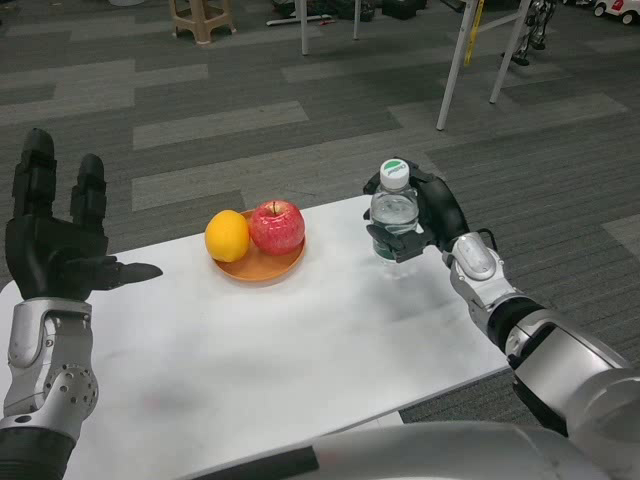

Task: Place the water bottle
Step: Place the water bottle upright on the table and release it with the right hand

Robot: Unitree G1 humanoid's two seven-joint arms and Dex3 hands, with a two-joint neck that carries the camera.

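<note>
Head view looks down on a white table that fills the middle of the picture, with grey striped carpet stretching away behind it. White stand legs rise from the carpet at upper right, and a tan stool sits at the top edge, partly cut off.

The robot's left hand is raised at the left edge of the table, palm turned inward, fingers spread and pointing upward with the thumb stuck out sideways over the tabletop; it holds nothing. Its silver forearm runs down below it to the bottom left corner.

The right hand reaches in from the lower right on its silver forearm and wraps around the water bottle, fingers closed on the clear body from behind and the side. The bottle stands upright near the table's far right edge, white cap on top with a green mark; whether its base touches the table cannot be told.

Well to the left of the bottle, a small orange-brown plate rests on the table. On it a red apple and an orange sit side by side, touching.
</note>
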